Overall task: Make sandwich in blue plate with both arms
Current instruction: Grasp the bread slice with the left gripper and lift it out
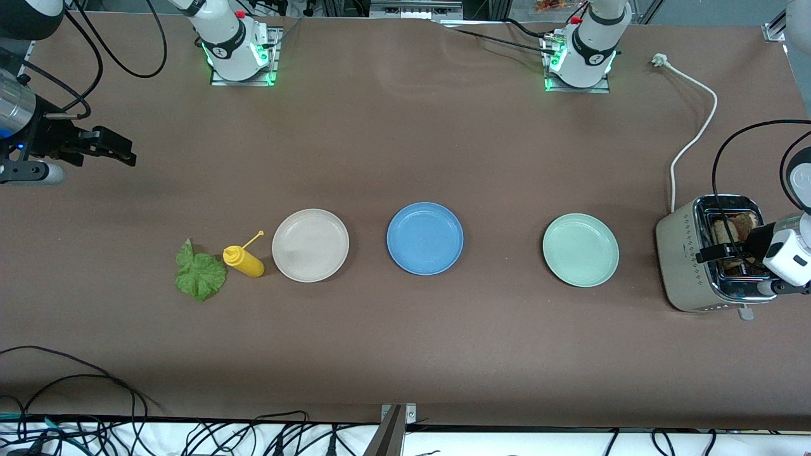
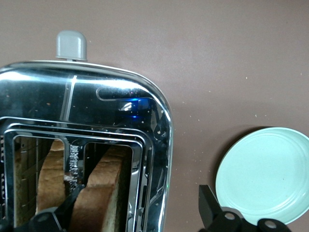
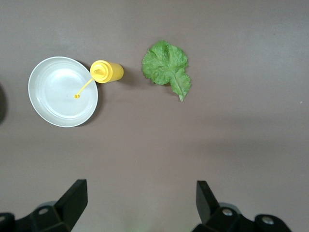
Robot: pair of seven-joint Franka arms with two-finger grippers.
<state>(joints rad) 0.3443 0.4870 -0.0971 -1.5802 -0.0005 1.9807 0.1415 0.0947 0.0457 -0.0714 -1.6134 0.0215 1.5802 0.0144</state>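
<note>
- blue plate sits bare at the middle of the table, between a beige plate toward the right arm's end and a green plate toward the left arm's end, well apart from both.
- lettuce lies flat on the table near the right arm's end, with a yellow bottle upright between it and the beige plate, just beside the plate's rim.
- toaster stands at the left arm's end of the table, its white cord trailing toward the robots' bases.
- two bread slices stand on edge in the toaster slots.
- left gripper hangs over the toaster, jaws spread wide, one finger over the slots and one over the table by the green plate; it grasps nothing.
- right gripper hovers over bare table at the right arm's end, jaws spread wide and holding nothing; lettuce, bottle and beige plate all show in its wrist view.
</note>
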